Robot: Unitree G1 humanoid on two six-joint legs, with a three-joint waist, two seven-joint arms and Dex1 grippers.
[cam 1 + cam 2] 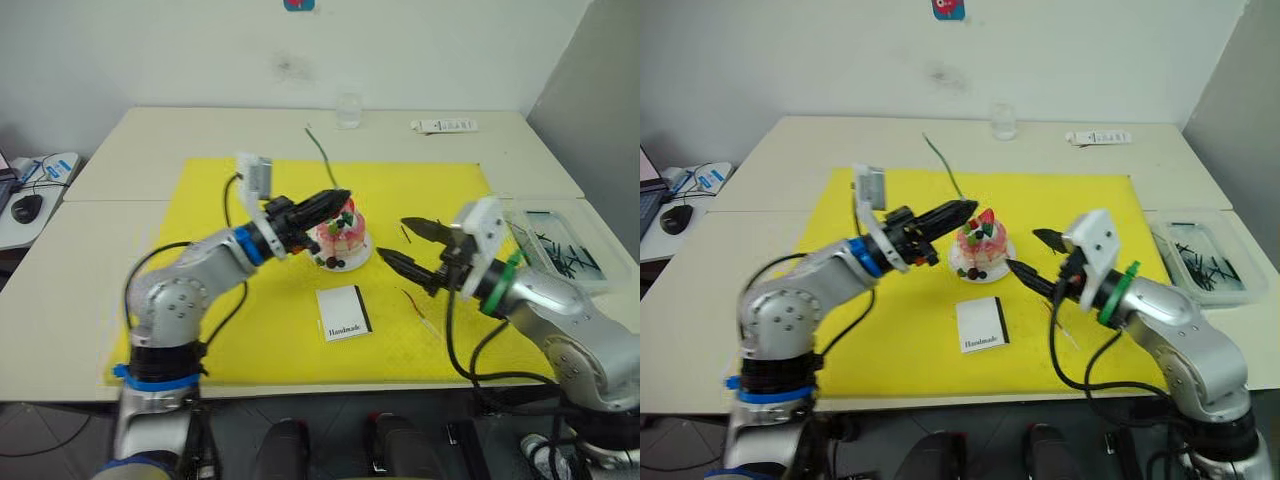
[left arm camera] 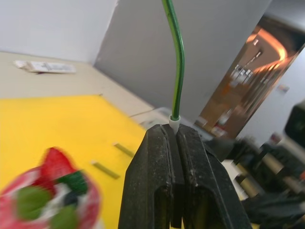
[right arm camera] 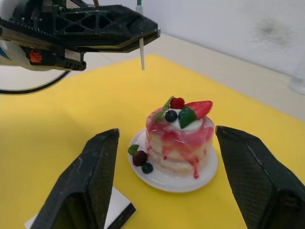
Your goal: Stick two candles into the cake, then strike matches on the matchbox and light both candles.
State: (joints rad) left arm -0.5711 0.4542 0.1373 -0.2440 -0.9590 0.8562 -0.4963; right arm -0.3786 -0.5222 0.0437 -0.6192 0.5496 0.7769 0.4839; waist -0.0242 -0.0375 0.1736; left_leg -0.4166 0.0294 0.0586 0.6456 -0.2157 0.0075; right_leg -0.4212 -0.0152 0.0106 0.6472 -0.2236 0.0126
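Nearest the robot lies the matchbox point(image 1: 344, 313), flat on the yellow mat point(image 1: 260, 340), a little nearer than both grippers and between them, untouched; its turn comes only once the candles stand in the cake.

Just beyond it on the robot's right, the right gripper point(image 1: 408, 245) hovers with its two black fingers spread wide and nothing between them. The cake point(image 3: 181, 136) sits just ahead of those open fingers, which frame it in the right wrist view, probably so this arm can steady the plate point(image 3: 172, 182) or simply wait its turn. The dark red candle point(image 1: 420, 310) lies on the mat just to the near side of this gripper, not yet picked up, and a short match point(image 1: 405, 234) lies just beyond it.

The left gripper point(image 1: 338, 199) is pressed tight on the white base of the green candle point(image 2: 177, 62), whose long wavy stem rises away above the fingers. The white spike point(image 3: 141, 50) points down from the fingertips, above the mat and just beside the cake's top, not yet touching it. That pinch near the base likely keeps the thin stick from bending as it is pushed in.

Farther right, a clear tray point(image 1: 560, 245) holds spare dark sticks.
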